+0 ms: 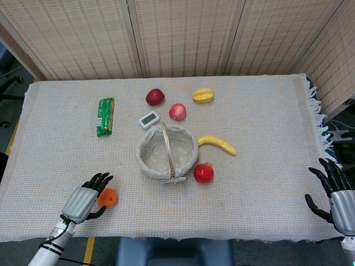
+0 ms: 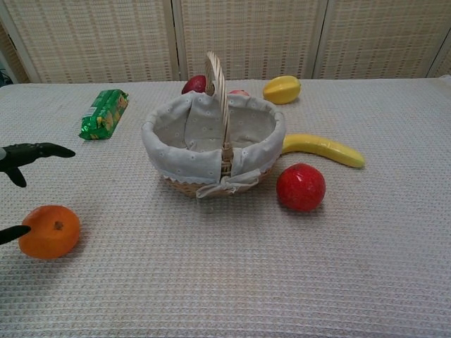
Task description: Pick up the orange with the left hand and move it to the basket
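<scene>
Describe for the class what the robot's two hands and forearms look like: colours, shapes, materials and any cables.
Each robot hand, left and right, has a silver-grey ribbed back plate and slim black fingers. The left wrist narrows to a pale cylindrical forearm with a thin black cable beside it.
</scene>
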`<state>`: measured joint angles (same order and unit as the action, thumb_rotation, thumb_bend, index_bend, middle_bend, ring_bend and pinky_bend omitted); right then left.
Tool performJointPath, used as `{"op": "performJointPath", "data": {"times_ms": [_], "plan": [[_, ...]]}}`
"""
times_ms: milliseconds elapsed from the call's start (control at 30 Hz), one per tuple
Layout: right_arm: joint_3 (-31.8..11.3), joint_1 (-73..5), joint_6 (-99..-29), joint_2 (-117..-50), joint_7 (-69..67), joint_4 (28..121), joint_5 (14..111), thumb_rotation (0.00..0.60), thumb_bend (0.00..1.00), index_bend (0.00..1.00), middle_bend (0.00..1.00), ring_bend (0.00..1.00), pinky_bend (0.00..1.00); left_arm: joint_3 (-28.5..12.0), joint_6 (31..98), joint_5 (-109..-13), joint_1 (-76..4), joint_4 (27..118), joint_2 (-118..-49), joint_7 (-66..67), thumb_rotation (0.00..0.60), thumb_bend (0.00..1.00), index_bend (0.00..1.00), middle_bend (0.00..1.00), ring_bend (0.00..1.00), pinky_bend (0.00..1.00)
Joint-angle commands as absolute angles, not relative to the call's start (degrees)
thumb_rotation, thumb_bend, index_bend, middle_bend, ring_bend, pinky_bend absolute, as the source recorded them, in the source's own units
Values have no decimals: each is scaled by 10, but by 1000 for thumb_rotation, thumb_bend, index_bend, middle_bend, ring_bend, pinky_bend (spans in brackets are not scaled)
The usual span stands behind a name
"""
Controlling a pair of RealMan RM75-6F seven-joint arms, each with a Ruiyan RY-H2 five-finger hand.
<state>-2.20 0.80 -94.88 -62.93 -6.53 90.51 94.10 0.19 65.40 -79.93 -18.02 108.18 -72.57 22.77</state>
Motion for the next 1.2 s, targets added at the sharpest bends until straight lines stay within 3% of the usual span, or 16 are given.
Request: {"op": "performJointPath", "data": {"times_ms": [33,467,1033,1100,1200], "plan": [[-22,8,-948,-630,-64,905,941,600,260,171,34,0,164,-1,645,-784,-188,1081,-742,235,600,315,0,0,0,271],[-22,7,-947,-628,-65,906,939,600,261,171,34,0,164,-6,640,-755,-206,999,-837,261,600,312,0,0,0,265],[-21,7,-946,-632,-56,907,940,600,261,171,34,0,164,-12,602,-691,-217,921,-861,215,600,320,0,0,4,276],[-21,7,-947,-632,-56,906,940,600,261,171,34,0,164,-13,602,-689,-218,919,-863,209,600,343,0,0,66,338],[-21,7,-948,-633,-55,906,941,600,261,171,34,0,164,-13,608,-691,-216,914,-867,204,600,394,29,78,287,492]]}}
